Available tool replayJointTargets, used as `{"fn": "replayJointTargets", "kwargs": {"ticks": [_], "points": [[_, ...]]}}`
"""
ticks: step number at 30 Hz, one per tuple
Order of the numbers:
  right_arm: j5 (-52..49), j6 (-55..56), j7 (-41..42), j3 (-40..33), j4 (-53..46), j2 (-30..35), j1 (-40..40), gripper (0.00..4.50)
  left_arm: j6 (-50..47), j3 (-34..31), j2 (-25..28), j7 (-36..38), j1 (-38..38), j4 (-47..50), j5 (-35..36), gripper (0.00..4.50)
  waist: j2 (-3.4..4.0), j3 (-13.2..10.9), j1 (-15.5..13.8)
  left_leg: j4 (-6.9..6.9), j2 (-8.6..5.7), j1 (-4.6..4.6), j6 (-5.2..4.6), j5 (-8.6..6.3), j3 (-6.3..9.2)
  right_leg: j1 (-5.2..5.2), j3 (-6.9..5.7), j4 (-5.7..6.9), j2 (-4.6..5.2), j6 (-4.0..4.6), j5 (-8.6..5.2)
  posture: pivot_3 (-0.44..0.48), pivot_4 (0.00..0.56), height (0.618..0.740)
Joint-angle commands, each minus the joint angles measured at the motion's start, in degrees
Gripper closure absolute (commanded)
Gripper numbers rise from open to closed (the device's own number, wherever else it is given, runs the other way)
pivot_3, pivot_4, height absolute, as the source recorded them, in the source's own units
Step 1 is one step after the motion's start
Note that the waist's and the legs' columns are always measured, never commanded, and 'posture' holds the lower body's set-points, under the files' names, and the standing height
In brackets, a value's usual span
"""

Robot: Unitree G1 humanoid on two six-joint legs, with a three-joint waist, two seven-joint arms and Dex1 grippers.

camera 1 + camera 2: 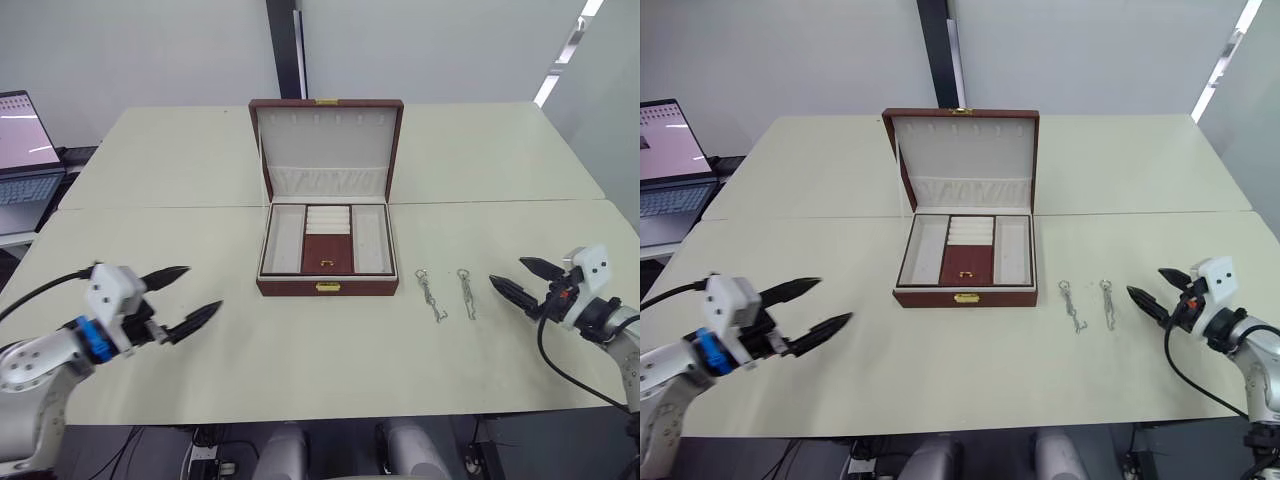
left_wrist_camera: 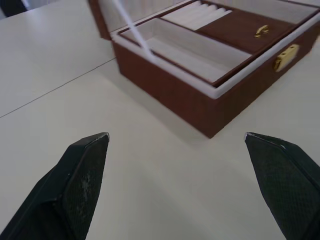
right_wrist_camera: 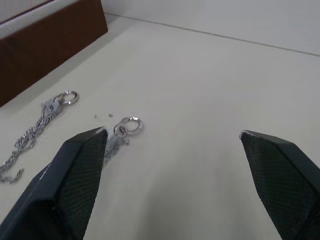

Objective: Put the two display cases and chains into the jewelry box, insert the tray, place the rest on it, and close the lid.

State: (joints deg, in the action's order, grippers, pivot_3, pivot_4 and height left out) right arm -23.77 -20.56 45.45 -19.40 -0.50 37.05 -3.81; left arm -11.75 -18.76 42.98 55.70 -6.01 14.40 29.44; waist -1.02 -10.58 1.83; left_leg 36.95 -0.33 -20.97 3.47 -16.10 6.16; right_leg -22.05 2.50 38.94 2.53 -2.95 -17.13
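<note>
While the lid (image 1: 326,145) stands raised at the back, the jewelry box (image 1: 326,249) is seen in the middle of the pale counter (image 1: 300,350), its gold clasp (image 1: 328,287) facing the robot. The tray (image 1: 327,239) is seated in the box, with cream compartments at either side and a brown middle section. Inside the lid, a gathered cream pocket is visible along its lower part.

To the right of the box, two chains are laid on the counter side by side and apart from each other: the nearer chain (image 1: 430,294) lies just beside the box, and the farther chain (image 1: 466,292) lies between it and the right gripper (image 1: 520,279). Their ringed ends are seen clearly in the right wrist view.

The right gripper is held wide open and empty, near the farther chain, with its fingers pointed toward it. The left gripper (image 1: 183,297) is likewise spread wide with nothing held, hovering over the counter well to the left of the box.

A laptop (image 1: 25,150) is seen at the far left edge.
</note>
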Motion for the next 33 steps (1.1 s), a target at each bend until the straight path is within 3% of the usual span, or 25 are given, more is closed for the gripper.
{"fn": "replayJointTargets", "kwargs": {"ticks": [1, 9, 22, 25, 29, 33], "points": [[0.16, -3.38, -6.50, 0.77, -7.83, -2.59, 1.67, 0.01, -1.21, 5.59, -0.48, 1.44, 3.32, 5.49, 1.10, 0.00, 0.00, 0.00, -0.03, 0.00, -0.01, -0.01, 0.00, 0.00, 0.00, 0.00, 0.00, 0.00, 0.00, 0.00, 0.00, 0.000, 0.150, 0.740], [3.04, -7.69, -18.13, 4.62, -16.71, -9.97, 6.11, 0.01, 1.44, 18.25, -2.83, 6.20, 8.47, 6.86, -2.11, 0.00, 0.03, 0.01, 0.05, 0.00, 0.00, 0.01, 0.00, 0.00, -0.01, -0.01, 0.03, 0.02, -0.04, 0.00, 0.00, 0.000, 0.150, 0.740], [11.02, -10.32, -27.98, 10.25, -15.44, -13.66, 5.85, 0.01, 3.75, 21.77, -4.87, 7.83, 10.88, 5.17, -3.82, 0.00, 0.01, 0.03, 0.03, 0.02, -0.01, 0.03, 0.00, 0.00, -0.01, 0.01, 0.04, 0.02, -0.05, 0.00, 0.00, 0.000, 0.150, 0.740], [11.04, -9.87, -27.52, 10.43, -15.00, -13.62, 5.97, 0.61, 3.85, 21.91, -5.20, 7.79, 11.39, 4.59, -4.12, 0.00, -0.01, 0.05, 0.04, 0.02, -0.02, 0.04, 0.00, 0.00, 0.00, 0.02, 0.03, 0.02, -0.05, 0.00, 0.00, 0.000, 0.150, 0.740], [10.74, -9.51, -26.51, 10.52, -14.69, -13.79, 6.37, 1.95, 4.15, 21.91, -5.51, 7.43, 11.53, 4.17, -4.19, 0.00, -0.01, 0.05, 0.05, 0.01, 0.00, 0.05, -0.01, 0.00, 0.00, 0.02, 0.03, 0.01, -0.07, 0.00, 0.00, 0.000, 0.150, 0.740], [10.85, -9.15, -26.23, 10.81, -14.76, -14.01, 7.12, 2.94, 4.20, 21.84, -5.83, 6.95, 11.27, 4.38, -4.14, 0.00, -0.03, 0.06, 0.03, 0.02, -0.01, 0.05, -0.01, 0.00, 0.01, 0.04, 0.03, 0.01, -0.07, 0.00, 0.00, 0.000, 0.150, 0.740]]}}
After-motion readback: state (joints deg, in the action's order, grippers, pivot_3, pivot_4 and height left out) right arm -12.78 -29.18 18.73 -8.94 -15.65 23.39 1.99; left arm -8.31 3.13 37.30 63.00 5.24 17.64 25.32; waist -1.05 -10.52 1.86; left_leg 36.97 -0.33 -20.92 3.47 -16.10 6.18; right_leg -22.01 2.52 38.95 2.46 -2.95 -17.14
